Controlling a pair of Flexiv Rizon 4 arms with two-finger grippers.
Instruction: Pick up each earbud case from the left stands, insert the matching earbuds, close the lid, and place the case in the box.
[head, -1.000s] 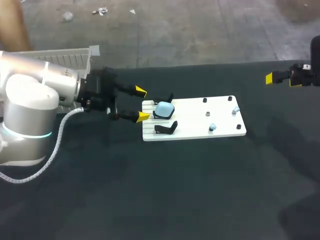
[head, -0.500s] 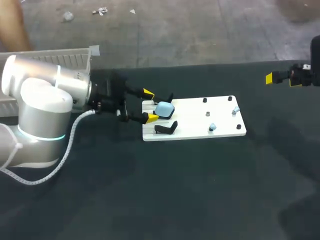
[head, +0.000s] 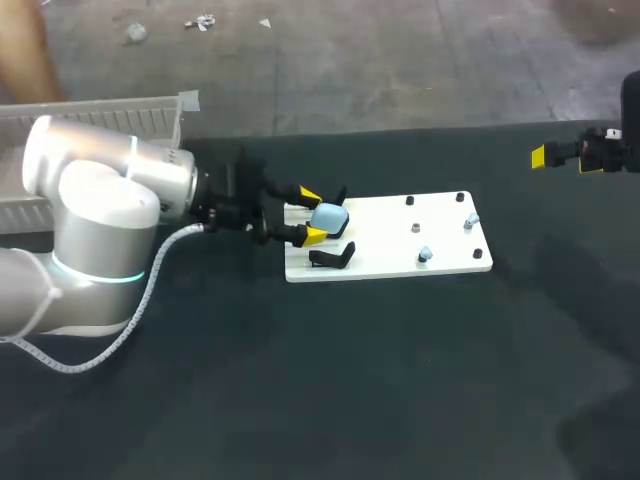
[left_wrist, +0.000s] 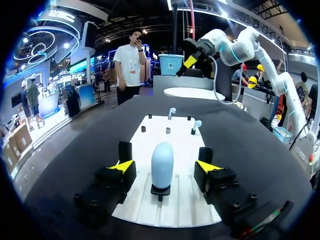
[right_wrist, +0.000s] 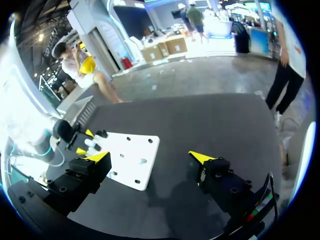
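Two arms are showing in the head view. The left arm (head: 100, 210) is coming in low from the left, wrist lying almost level. The left gripper (head: 311, 216) is sitting at the left end of the white board (head: 400, 245), fingers spread, with one yellow tip on each side of the earbud case (head: 330, 218). The case is pale blue, rounded and looking closed, perching on the middle of the left-end stands. The nearer black stand (head: 333, 256) is sitting bare. Pale earbuds (head: 424, 256) are standing on pegs toward the board's right end. The right gripper (head: 563, 158) is hanging well apart, over the table's far right.

Left wrist view: the left gripper (left_wrist: 165, 165) is closing. The case (left_wrist: 162, 157) is standing upright on its black stand between the fingers, with a gap showing on both sides and neither finger touching.

Right wrist view: the right gripper (right_wrist: 150, 157) is gaping wide over dark tabletop, grasping nothing. The board (right_wrist: 131, 157) is lying ahead of one finger, with the left gripper (right_wrist: 84, 142) at its far end.
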